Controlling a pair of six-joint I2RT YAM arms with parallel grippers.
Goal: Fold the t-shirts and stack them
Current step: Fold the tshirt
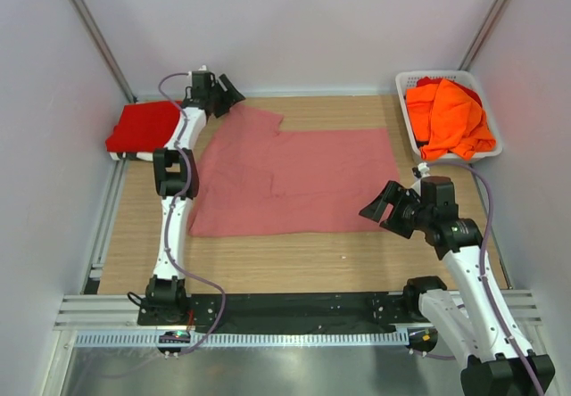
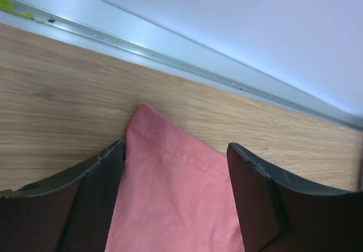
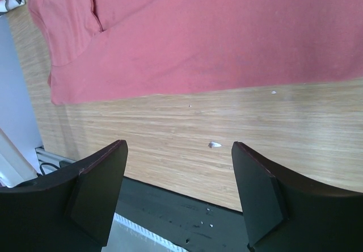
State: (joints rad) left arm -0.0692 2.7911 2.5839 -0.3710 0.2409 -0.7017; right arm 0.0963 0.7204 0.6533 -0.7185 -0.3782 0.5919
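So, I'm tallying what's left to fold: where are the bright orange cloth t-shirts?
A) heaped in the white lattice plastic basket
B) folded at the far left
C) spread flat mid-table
A: the bright orange cloth t-shirts sit heaped in the white lattice plastic basket at the far right; the dusty rose-pink t-shirt is the one spread mid-table.

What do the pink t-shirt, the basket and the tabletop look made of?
Pink t-shirt: soft matte cloth; it lies flat with creases, and a stitched hem shows in the left wrist view. Basket: probably white plastic, slightly glossy, with lattice walls. Tabletop: wood or wood-look laminate, smooth with pale grain streaks; which of the two cannot be told.
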